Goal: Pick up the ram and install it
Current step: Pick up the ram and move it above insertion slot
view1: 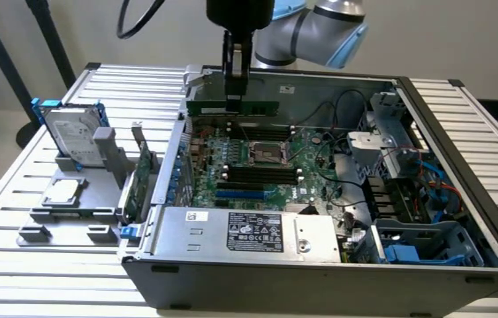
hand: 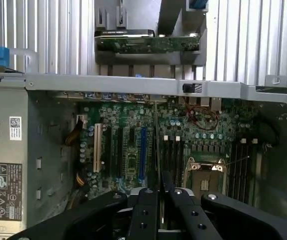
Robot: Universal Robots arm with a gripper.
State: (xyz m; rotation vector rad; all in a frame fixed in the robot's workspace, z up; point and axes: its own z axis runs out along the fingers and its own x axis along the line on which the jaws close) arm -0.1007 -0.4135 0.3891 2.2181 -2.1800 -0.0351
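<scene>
Black two-fingered tool grips the ram, a long, thin dark-green circuit-board stick, holding it level in the air over the far side of the open grey metal computer case, clear of the green motherboard. I judge the pick-up done and the install in hand. Seating the stick calls for its lower edge squared over one of the long black memory slots and a straight downward press.

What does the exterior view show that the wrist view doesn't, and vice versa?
Exterior view: the ram seen broadside, clamped in the gripper above the open case; a hard drive in its stand; a blue drive cage.
Wrist view: the ram seen edge-on as a thin line between the fingers.
Both: motherboard, CPU socket, power supply label, expansion card.
</scene>
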